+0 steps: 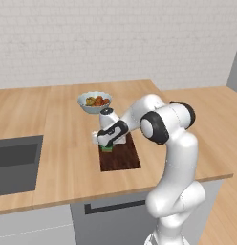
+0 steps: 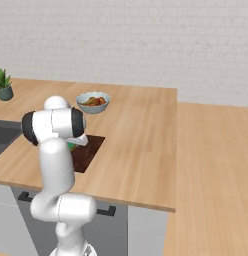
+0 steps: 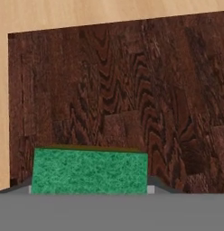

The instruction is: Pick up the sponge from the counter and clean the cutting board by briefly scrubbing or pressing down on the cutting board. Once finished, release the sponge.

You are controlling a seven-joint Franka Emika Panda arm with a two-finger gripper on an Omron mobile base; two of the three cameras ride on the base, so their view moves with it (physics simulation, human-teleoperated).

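Observation:
The dark brown cutting board [image 1: 123,157] lies on the tan counter [image 1: 58,158], lengthwise toward the front edge. My gripper [image 1: 107,145] points down over the board's far left corner, shut on the green sponge [image 1: 107,149]. In the hand view the sponge [image 3: 90,171] sits low between the jaws, with a thin yellowish layer along its far edge, and the streaky cutting board [image 3: 123,99] lies close below it. Whether the sponge touches the board I cannot tell. From the right base, my arm hides most of the sponge [image 2: 71,146] and the near left part of the cutting board [image 2: 90,150].
A pale bowl of food [image 1: 94,101] stands just behind the board. The grey sink [image 1: 15,162] is recessed at the left. A small potted plant [image 2: 3,85] stands at the far left. Open counter stretches to the right of the board up to its edge.

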